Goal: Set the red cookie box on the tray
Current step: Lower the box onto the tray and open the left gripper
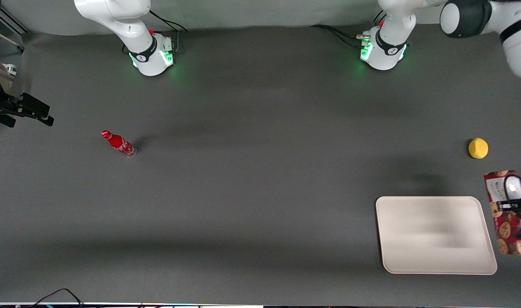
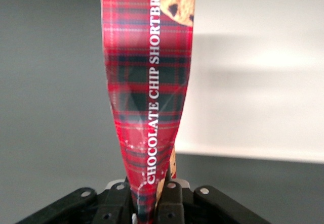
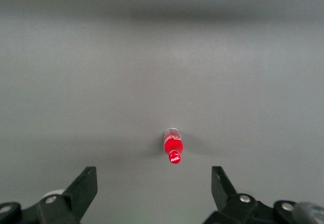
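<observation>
Progress is partway: the gripper (image 1: pixel 518 201) is clamped on the box (image 1: pixel 506 214), which the wrist view shows pinched thin between the fingers (image 2: pixel 172 204). The tray (image 1: pixel 436 234) lies bare just beside the gripper, so carrying over and setting down remain. A bottle (image 1: pixel 119 143) stands well apart toward the parked arm; a yellow ball (image 1: pixel 478 148) sits near the gripper, farther from the camera. Nothing blocks the way.

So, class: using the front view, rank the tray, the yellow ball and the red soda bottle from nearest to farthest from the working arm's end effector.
The end effector is shut on the red cookie box.
1. Tray: right beside the box.
2. Yellow ball: farther from the front camera than the tray.
3. Red soda bottle: toward the parked arm's end of the table.
</observation>
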